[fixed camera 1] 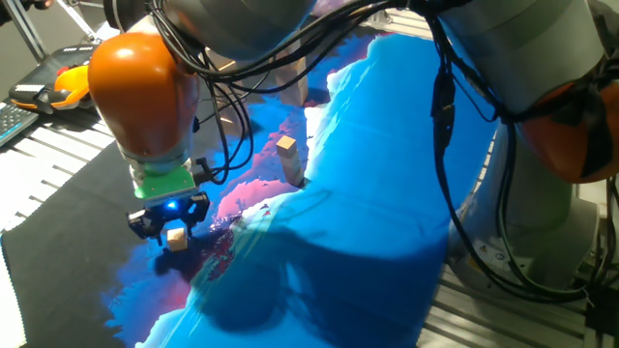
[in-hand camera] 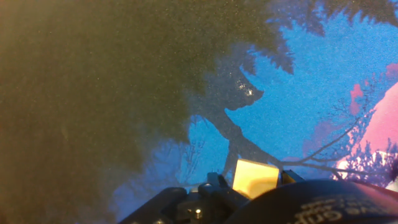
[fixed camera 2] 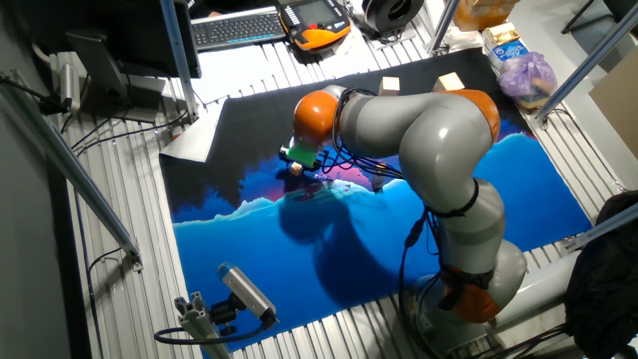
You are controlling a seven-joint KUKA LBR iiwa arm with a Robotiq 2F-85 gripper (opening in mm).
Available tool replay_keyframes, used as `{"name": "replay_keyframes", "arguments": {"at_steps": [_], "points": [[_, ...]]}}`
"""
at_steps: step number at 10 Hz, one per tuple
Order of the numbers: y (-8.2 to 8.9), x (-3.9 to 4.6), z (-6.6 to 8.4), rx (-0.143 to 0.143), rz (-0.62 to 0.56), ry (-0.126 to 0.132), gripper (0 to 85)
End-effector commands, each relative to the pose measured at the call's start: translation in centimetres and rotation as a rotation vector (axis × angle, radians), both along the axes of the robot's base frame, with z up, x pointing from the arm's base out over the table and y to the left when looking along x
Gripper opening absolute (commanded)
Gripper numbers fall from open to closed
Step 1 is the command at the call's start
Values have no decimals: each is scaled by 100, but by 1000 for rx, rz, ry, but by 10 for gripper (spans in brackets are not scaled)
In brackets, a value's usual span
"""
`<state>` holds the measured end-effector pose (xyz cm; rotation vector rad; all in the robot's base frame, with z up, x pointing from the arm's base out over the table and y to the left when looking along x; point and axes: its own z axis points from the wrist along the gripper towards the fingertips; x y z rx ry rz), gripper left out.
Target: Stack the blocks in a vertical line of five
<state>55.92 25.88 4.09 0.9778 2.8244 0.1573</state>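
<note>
My gripper [fixed camera 1: 174,230] is low over the mat's dark left part, part open around one small tan block [fixed camera 1: 175,236]. In the hand view the same block [in-hand camera: 255,178] sits between the fingers at the bottom edge, above the printed mat. A short stack of tan blocks [fixed camera 1: 290,162] stands to the right of the gripper near the mat's middle, and its top block is turned a little. In the other fixed view the gripper [fixed camera 2: 296,168] is under the orange wrist, and the stack shows just below the arm.
The blue, pink and black printed mat [fixed camera 2: 498,199] covers the table. Two pale wooden blocks [fixed camera 2: 390,85] [fixed camera 2: 451,82] lie at its far edge. A keyboard [fixed camera 2: 237,27], an orange pendant [fixed camera 2: 314,22], a bag [fixed camera 2: 528,72] and a camera stand [fixed camera 2: 244,289] surround it.
</note>
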Motion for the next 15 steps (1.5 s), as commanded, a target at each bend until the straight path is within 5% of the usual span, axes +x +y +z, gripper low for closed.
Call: {"name": "replay_keyframes", "arguments": {"at_steps": [1,2,4,7,10,13,15], "points": [[-4,8,-11,-1,8,1,340],[-13,10,-17,-2,23,9,340],[-48,-3,14,-14,100,31,0],[-302,-150,425,1,261,89,0],[-799,-415,952,36,401,121,0],[-1147,-627,1024,4,476,97,0],[-1114,-623,1011,5,487,100,0]]}}
